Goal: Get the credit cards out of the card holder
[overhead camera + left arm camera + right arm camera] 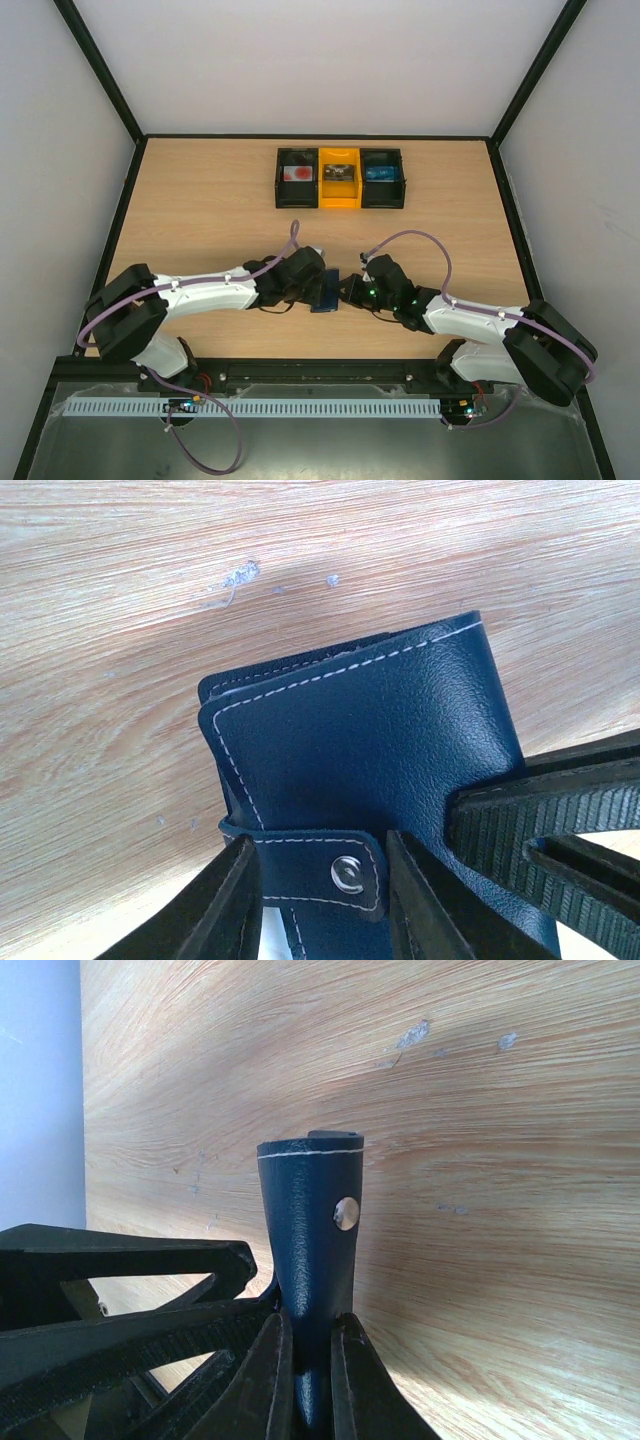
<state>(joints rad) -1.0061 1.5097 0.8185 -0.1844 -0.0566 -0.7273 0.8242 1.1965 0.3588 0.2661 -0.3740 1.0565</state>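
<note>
The card holder is a dark navy folded wallet with white stitching, held tilted, broad face up, just above the table between both grippers. In the left wrist view its snap tab lies between the fingers of my left gripper, which touch both ends of the tab. My right gripper is shut on the wallet's right edge; its ribbed fingers also show in the left wrist view. In the top view the left gripper and right gripper meet at the wallet. The credit cards are hidden.
Three small bins stand in a row at the back of the table: a black one, a yellow one and another black one, each with something inside. The wooden table is walled on three sides.
</note>
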